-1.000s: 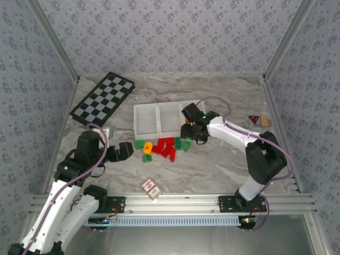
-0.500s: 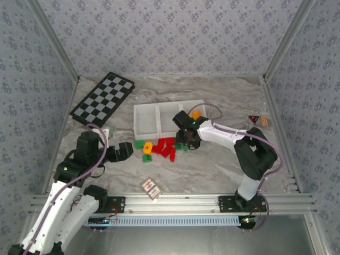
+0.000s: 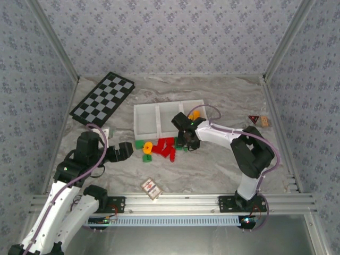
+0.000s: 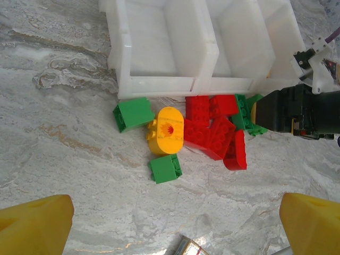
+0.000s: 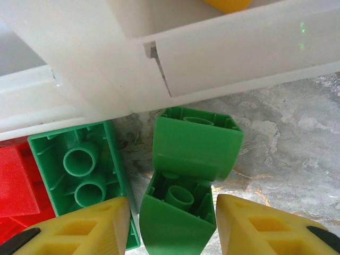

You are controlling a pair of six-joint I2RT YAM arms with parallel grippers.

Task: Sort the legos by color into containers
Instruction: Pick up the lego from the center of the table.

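1. Done: one orange-yellow lego [image 3: 195, 114] in containers [image 3: 146, 121], just beyond right fingers [image 5: 79, 226].
2. Other legos [image 4: 212, 127] piled on bench [image 3: 212, 164] beside them.
3. Right fingers straddle green lego [image 5: 186, 154], can't tell if clamped; left fingers [image 4: 32, 223] spread, empty.

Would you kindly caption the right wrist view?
Right gripper straddling an overturned green lego beside the white tray.

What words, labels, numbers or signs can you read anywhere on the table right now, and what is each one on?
No legible words or numbers anywhere in these views.
On the small white card: a red mark, too small to read.
On the yellow oval plastic brick: a small red-orange mark, blurred, unreadable.
On the dark red triangular piece and the tan tile: too small to tell.
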